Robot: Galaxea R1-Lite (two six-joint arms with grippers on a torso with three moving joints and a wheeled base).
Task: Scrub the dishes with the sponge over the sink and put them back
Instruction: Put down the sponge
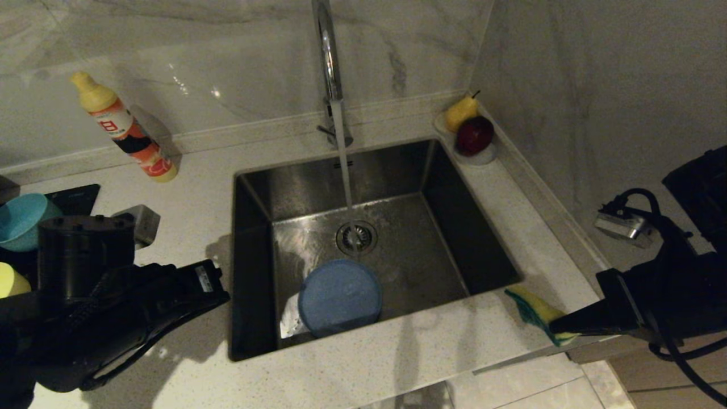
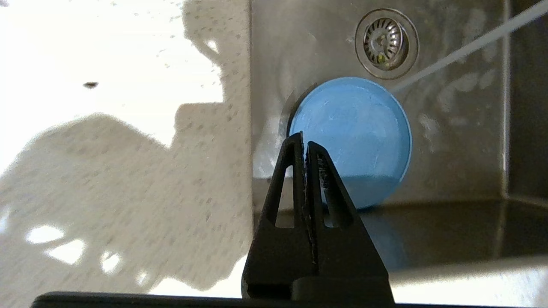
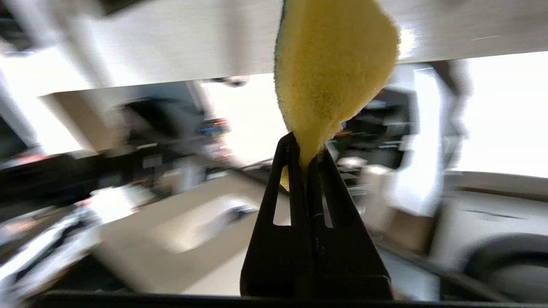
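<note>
You have the light-blue plate lying in the sink, at the near left of the steel floor, just nearer to you than the round drain strainer; it seems to lean against the near wall, though you cannot tell for sure. Water runs from the tall chrome tap straight down onto the strainer. Your sponge is off at the near right corner of the sink, out over the worktop edge, pinched by one end in the right end effector, whose fingers are closed tight on it; the yellow side faces up and the thin green face shows along its near edge. Your left end effector hangs over the worktop left of the sink, fingers pressed together and holding nothing, pointing towards the plate. At the far left edge sit the teal-blue bowl and, nearer, the pale yellow bowl. A dish-soap bottle leans at the far left wall, and a pear and a dark red fruit rest on a small dish in the far right corner.
</note>
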